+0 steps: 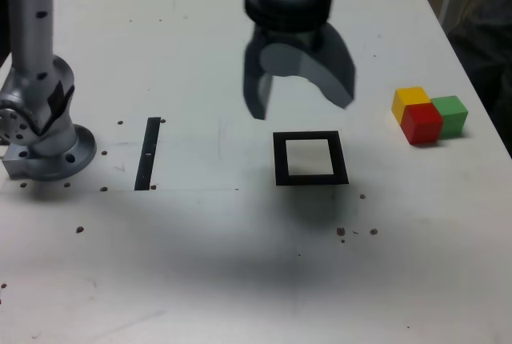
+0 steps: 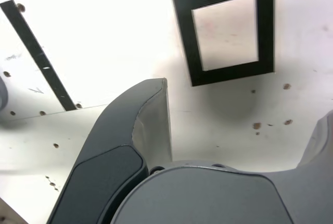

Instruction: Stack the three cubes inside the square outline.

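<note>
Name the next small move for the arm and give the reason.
Probably swing the gripper toward the exterior view's right, to the cubes. It hangs open and empty above the square outline, which holds nothing yet, while the red cube, yellow cube and green cube sit clustered off to that view's right.

Square outline [image 1: 311, 158] unobstructed, bare table [image 1: 240, 264] all round; cubes [image 1: 428, 114] clustered well apart, ext. view's right.

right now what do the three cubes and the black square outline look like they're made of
Cubes, red, yellow and green: probably painted wood or hard plastic, judging by the flat solid colour, crisp edges and matte faces. Square outline: likely black tape or a print, since it lies flat on the white table with no visible thickness.
</note>
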`<act>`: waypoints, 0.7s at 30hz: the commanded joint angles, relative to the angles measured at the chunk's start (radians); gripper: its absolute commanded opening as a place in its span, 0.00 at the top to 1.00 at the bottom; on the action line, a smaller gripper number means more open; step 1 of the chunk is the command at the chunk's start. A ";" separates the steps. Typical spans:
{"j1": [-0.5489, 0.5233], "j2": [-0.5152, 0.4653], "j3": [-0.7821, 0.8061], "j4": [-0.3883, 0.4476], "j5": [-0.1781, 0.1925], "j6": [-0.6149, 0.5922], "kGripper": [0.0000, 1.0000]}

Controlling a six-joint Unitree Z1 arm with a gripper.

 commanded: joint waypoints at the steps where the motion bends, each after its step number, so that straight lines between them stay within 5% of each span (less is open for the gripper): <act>1: -0.009 0.049 -0.130 0.038 0.009 -0.002 0.03; 21: 0.005 0.437 -0.711 0.239 0.044 0.046 0.03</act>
